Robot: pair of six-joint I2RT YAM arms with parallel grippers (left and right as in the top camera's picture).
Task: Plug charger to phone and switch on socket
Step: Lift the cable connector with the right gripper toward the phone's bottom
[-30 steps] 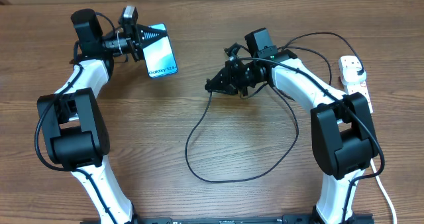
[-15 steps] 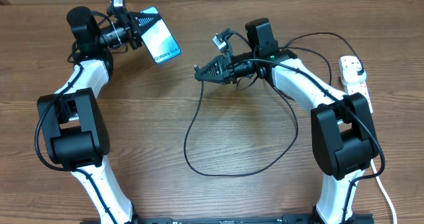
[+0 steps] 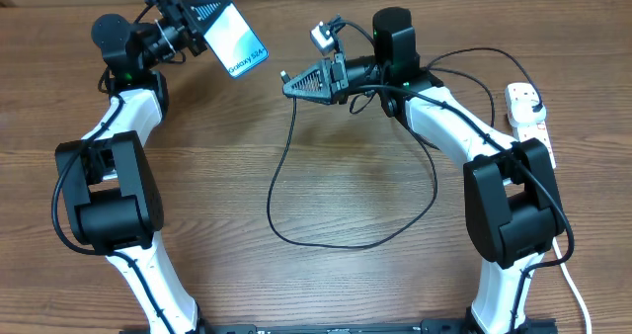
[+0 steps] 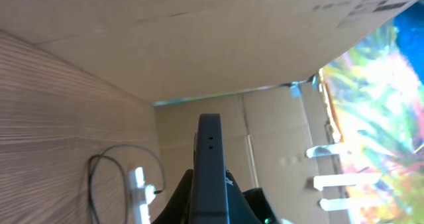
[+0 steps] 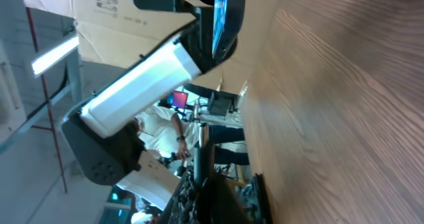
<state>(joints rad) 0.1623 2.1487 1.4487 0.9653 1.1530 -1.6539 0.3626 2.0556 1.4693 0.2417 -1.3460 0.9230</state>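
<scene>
My left gripper (image 3: 197, 13) is shut on the phone (image 3: 233, 43), holding it raised at the back left with its lit blue screen tilted toward the middle. In the left wrist view the phone (image 4: 210, 168) shows edge-on between the fingers. My right gripper (image 3: 294, 84) is shut on the free connector end of the charger (image 3: 283, 77), held in the air a short gap right of the phone. The black cable (image 3: 286, 176) hangs down, loops over the table and runs to the white plug (image 3: 530, 102) in the socket (image 3: 538, 128). The phone also shows in the right wrist view (image 5: 221, 12).
The white power strip lies at the table's right edge behind the right arm's elbow, and shows in the left wrist view (image 4: 139, 192). The cable loop (image 3: 346, 243) lies across the middle of the table. Cardboard boxes stand behind the table (image 4: 218, 38).
The left gripper lifted the phone up and back, tilting it. The right gripper rose and moved left with the connector toward the phone, dragging the cable loop along.
</scene>
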